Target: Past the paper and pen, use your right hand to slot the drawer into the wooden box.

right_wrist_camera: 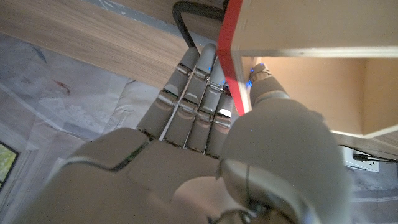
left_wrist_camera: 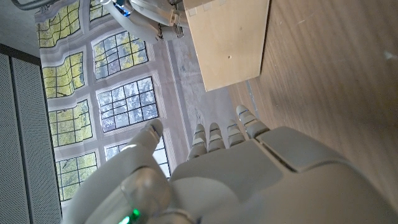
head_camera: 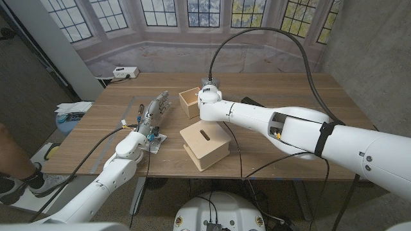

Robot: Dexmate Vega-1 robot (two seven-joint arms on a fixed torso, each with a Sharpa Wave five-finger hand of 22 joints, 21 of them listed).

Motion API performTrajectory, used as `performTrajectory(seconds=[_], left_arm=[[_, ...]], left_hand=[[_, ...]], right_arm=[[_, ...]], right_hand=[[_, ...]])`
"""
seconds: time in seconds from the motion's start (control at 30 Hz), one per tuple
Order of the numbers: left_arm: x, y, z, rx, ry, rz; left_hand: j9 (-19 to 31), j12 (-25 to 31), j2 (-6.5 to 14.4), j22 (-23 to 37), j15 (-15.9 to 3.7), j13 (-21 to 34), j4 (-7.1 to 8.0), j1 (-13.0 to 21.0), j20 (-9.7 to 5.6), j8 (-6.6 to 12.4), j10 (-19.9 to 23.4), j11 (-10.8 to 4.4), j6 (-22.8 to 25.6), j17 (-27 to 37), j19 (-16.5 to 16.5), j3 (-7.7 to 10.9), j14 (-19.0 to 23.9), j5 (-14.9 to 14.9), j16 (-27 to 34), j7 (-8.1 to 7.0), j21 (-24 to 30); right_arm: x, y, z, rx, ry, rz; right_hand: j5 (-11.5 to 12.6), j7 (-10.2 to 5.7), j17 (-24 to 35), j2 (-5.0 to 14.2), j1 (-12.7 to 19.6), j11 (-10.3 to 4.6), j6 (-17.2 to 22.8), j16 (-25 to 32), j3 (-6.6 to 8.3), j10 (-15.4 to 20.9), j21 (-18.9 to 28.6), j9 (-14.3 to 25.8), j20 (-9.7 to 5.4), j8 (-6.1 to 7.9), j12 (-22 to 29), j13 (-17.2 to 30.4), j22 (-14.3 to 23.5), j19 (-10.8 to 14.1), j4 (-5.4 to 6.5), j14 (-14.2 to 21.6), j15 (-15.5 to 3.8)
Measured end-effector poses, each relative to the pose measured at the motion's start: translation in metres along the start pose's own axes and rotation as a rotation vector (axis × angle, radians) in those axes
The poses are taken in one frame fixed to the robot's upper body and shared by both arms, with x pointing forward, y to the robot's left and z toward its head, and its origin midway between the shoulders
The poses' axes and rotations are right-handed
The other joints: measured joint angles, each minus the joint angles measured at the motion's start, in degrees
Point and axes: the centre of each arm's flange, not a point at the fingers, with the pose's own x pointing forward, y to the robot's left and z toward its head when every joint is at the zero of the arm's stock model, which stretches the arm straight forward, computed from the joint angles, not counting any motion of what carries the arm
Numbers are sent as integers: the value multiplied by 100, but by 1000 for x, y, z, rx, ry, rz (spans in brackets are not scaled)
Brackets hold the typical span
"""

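Observation:
The drawer point(head_camera: 189, 102), a small open-topped wooden tray, is on the table in the head view, gripped by my right hand point(head_camera: 209, 96). In the right wrist view my right hand point(right_wrist_camera: 205, 143) has its thumb inside the drawer point(right_wrist_camera: 298, 37) and its fingers outside the red-edged wall. The wooden box point(head_camera: 204, 146), with a slot in its top, stands on the table in front of the drawer; its side point(left_wrist_camera: 230, 43) faces my left hand point(left_wrist_camera: 236, 174). My left hand point(head_camera: 154, 112) holds nothing and its fingers are stretched out. A white paper point(head_camera: 156, 140) lies by its wrist, and a thin dark pen point(head_camera: 140, 110) beside it.
A white power strip point(head_camera: 122, 72) sits at the table's back left corner. A black object point(head_camera: 250, 101) lies behind my right arm. Papers and a blue item point(head_camera: 69, 113) sit off the table's left edge. A person's leg and shoe point(head_camera: 16, 176) show at far left.

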Motion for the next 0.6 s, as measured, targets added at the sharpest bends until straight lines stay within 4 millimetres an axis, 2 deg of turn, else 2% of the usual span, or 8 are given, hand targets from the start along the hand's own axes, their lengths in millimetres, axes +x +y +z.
performTrajectory(seconds=[0.6], left_arm=[[2,-3,2,4,-1,-5]], left_hand=[[0,0,22,0,20,0,-23,22,32,0,20,22,0,0,31,-24,20,0,0,0,0]], right_arm=[[-9,-9,-6,7,-23,-48]], right_hand=[[-23,-23,-50,-38,38,-50,146,0,-1,173,0,-8,-31,-4,-29,-180,23,31,0,126,-62]])
